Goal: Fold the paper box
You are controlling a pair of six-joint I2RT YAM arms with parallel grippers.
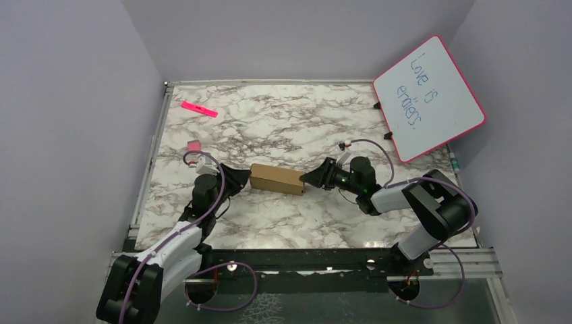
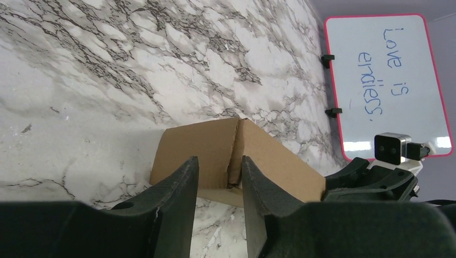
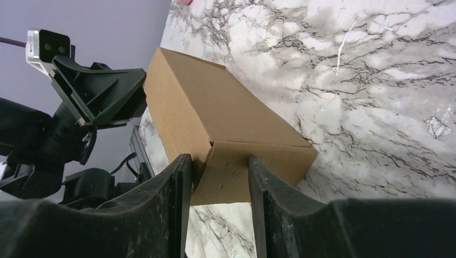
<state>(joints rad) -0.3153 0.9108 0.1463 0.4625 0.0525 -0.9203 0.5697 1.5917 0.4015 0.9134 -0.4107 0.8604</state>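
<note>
The left gripper's (image 2: 218, 161) jaws stand partly apart at one end of the paper box (image 1: 276, 179); the right gripper's (image 3: 215, 158) jaws straddle a flap at the other end. Whether either pinches cardboard cannot be told. The closed brown box lies mid-table on the marble table (image 1: 270, 121), with a pink-framed whiteboard (image 1: 430, 98) leaning at the far right.

On the table (image 1: 270, 121), the box (image 1: 276, 179) lies between left gripper (image 1: 239, 179) and right gripper (image 1: 311, 178); whiteboard (image 1: 429, 98) far right, marker (image 1: 199, 109) far left.
</note>
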